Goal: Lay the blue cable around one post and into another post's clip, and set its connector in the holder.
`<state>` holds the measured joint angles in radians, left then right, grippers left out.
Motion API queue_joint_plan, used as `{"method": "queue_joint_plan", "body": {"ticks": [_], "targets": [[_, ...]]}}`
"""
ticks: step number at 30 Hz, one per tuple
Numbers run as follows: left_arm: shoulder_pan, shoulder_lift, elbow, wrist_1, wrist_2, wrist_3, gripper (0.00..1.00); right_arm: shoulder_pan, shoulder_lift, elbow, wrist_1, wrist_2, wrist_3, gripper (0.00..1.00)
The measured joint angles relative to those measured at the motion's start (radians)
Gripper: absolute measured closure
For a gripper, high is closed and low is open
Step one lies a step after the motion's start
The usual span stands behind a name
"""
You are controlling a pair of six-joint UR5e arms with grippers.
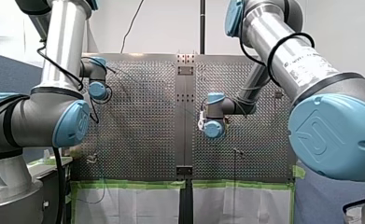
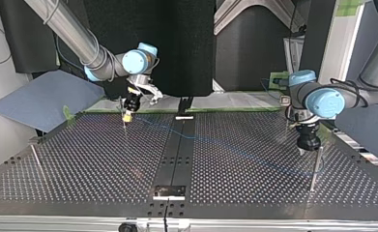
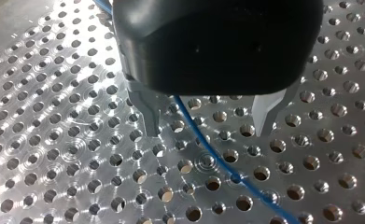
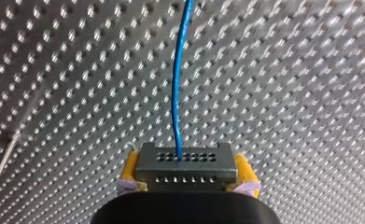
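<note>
Cable (image 4: 178, 93), thin, light and limp by my judgement, runs from connector (image 4: 185, 161) clamped in my right gripper (image 4: 187, 171). Well apart from connector, my left gripper (image 3: 209, 130) straddles it, jaws apart. Rigid connector is the surer hold.

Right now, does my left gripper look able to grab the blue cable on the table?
Probably yes. The left gripper is open, and the blue cable runs on the perforated table between its metal fingers. Nothing blocks it, though it may need to come lower.
</note>
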<state>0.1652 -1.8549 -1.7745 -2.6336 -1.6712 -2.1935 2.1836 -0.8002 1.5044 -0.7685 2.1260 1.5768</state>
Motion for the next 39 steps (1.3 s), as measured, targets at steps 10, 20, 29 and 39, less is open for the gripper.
{"method": "queue_joint_plan", "body": {"ticks": [10, 20, 29, 39], "targets": [[-0.001, 0.000, 0.000, 0.000, 0.000, -0.001, 0.00, -0.012, 0.024, 0.086, -0.086, -0.004, 0.037, 1.00], [-0.004, 0.000, 0.000, -0.009, 0.000, 0.000, 0.00, 0.000, 0.104, 0.171, -0.171, -0.016, 0.115, 1.00], [-0.009, 0.000, 0.000, -0.011, -0.006, 0.000, 0.00, -0.030, 0.174, 0.245, -0.245, 0.030, 0.134, 1.00], [-0.009, 0.000, 0.000, -0.011, -0.008, 0.000, 0.00, -0.099, 0.186, 0.327, -0.327, 0.005, 0.126, 1.00]]}}
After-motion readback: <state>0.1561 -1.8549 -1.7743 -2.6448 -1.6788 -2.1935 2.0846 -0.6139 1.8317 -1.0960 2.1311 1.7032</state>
